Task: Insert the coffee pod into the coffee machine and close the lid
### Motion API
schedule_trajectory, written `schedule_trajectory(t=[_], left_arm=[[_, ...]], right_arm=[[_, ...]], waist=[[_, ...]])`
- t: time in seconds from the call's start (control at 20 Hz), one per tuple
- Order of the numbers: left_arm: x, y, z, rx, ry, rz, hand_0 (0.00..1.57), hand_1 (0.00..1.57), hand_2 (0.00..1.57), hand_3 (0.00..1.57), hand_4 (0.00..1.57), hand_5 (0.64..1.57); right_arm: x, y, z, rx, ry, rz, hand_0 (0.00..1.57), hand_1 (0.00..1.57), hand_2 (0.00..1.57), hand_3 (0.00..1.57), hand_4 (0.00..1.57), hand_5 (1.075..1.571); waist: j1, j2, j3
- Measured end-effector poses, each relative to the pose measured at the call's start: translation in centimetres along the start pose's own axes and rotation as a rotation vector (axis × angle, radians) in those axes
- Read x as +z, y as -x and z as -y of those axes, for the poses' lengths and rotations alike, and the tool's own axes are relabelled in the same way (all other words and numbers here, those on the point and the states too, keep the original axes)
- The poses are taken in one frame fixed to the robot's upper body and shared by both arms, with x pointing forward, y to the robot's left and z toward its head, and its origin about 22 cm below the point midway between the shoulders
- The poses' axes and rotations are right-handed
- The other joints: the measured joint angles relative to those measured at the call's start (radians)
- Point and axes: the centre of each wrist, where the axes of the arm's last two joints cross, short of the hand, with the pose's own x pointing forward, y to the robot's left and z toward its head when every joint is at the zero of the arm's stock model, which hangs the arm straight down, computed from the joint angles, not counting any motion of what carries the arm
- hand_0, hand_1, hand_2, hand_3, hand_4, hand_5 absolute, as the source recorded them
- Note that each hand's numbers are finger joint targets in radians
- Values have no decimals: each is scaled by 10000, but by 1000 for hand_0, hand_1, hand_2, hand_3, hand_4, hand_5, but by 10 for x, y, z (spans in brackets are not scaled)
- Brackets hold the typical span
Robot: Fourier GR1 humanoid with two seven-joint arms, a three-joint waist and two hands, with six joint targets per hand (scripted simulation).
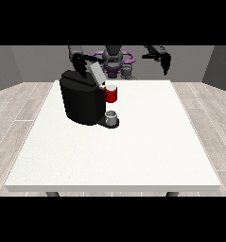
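A black coffee machine (81, 101) stands on the left half of the white table (133, 151). Its grey lid (96, 72) is tilted up and open at the top. A red part (111, 94) shows at the machine's front, above a small grey cup (111, 116) on its drip base. I cannot tell whether the red part is the pod. The hand at the view's left (78, 63) hovers right behind the raised lid, close to it. The hand at the view's right (166, 62) hangs in the air beyond the table's far right corner, fingers pointing down and holding nothing.
The robot's torso (114, 61) stands behind the table's far edge. Wooden floor surrounds the table, and grey walls close the back.
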Motion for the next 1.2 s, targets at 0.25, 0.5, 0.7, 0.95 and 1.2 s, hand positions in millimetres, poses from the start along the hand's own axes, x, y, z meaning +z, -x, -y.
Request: schedule_trajectory(t=[0.25,0.5,0.7,0.95,1.2], left_arm=[[-5,-17,-2,-24,-148,235,0,0,0,0,124,1571],[-3,-15,-10,-194,-271,408,0,0,0,0,0,1571],[-4,-17,-16,-206,-403,364,0,0,0,0,0,1571],[-4,-16,-7,-294,-363,293,0,0,0,0,0,1571],[-3,-13,-11,-267,-480,306,0,0,0,0,158,1571]], right_arm=[[-9,-4,-4,114,-5,403,0,0,0,0,0,1571],[-17,-13,-11,151,-201,654,0,0,0,0,0,1571],[-23,-20,-18,292,-403,869,0,0,0,0,0,1571],[-30,-21,-25,360,-553,730,0,0,0,0,114,1571],[-38,-30,-37,725,-893,868,0,0,0,0,61,1571]], waist=[[-24,205,-29],[-132,419,-43],[-178,503,-26],[-42,514,-6],[-49,616,-1]])
